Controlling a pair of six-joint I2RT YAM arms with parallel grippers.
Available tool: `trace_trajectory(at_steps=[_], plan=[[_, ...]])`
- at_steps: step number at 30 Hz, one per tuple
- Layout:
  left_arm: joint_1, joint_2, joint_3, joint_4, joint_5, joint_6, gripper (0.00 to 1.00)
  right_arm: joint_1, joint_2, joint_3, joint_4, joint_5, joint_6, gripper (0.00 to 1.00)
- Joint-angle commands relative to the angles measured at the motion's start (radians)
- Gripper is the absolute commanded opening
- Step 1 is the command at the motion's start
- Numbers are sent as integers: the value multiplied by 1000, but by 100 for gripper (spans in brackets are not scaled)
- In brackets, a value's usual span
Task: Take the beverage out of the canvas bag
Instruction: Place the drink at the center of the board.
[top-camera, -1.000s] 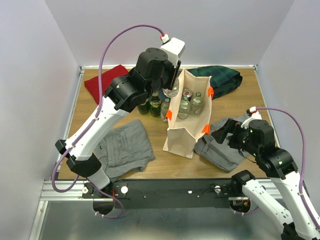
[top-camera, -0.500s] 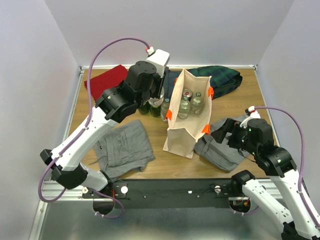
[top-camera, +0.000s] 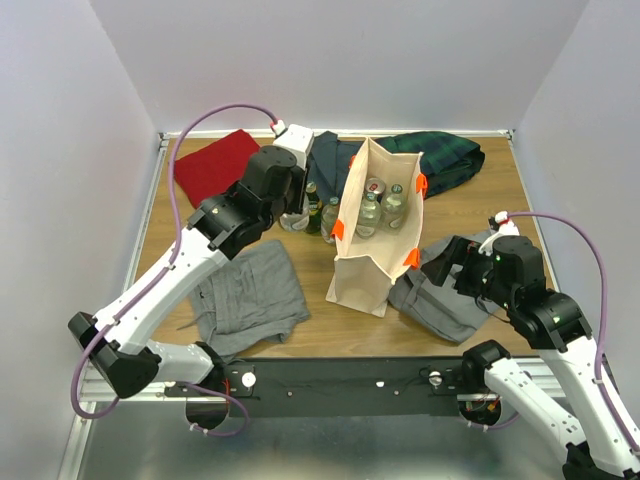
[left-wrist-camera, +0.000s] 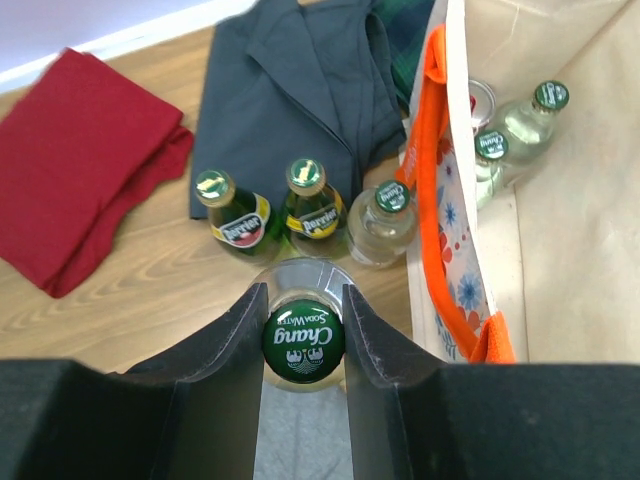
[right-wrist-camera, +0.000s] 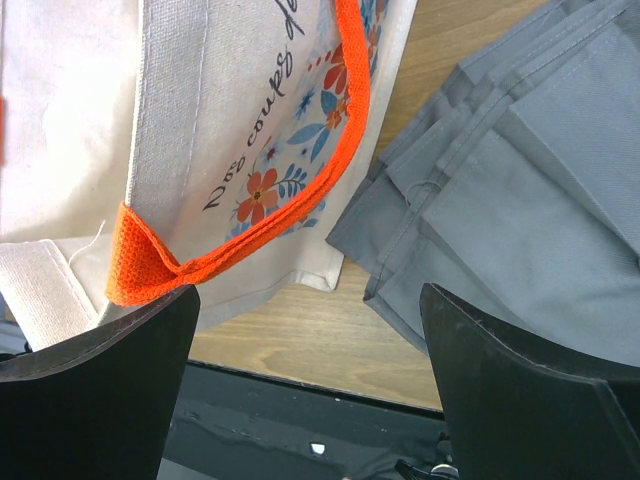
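In the left wrist view, we saw the left gripper (left-wrist-camera: 303, 300) closed narrowly on the neck of a Chang soda-water bottle (left-wrist-camera: 303, 338), its green cap showing between the two dark fingers (left-wrist-camera: 235, 340) at the lower centre of the frame. This bottle was outside the canvas bag (top-camera: 365, 270), to the left of the bag's orange handle (left-wrist-camera: 440, 200); it was held up clear of the wooden table (left-wrist-camera: 150, 290). Just above it in the frame stood two green Perrier bottles (left-wrist-camera: 238, 215) and a clear bottle (left-wrist-camera: 382, 220), in front of a dark grey garment (left-wrist-camera: 300, 90), with a red cloth (left-wrist-camera: 85, 180) at the upper left. More clear bottles (left-wrist-camera: 530, 115) stood inside the bag at the upper right. The right gripper (right-wrist-camera: 307, 295) was spread wide and held nothing, hanging above the bag's lower corner and the grey folded clothes (right-wrist-camera: 520, 170).
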Motion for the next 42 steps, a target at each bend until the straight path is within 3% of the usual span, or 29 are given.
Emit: trace_trajectory(at_steps=[1, 26, 31, 42], plan=[[2, -38, -52, 212, 48, -45, 0, 3, 5, -8, -16, 6, 3, 100], [2, -3, -300, 414, 128, -94, 0, 3, 19, -11, -16, -1, 0, 100], [-3, -27, -409, 546, 176, -73, 0, 4, 19, -11, -19, 3, 3, 100], [-6, 6, -443, 600, 196, -68, 0, 4, 22, -9, -19, 6, 4, 100]])
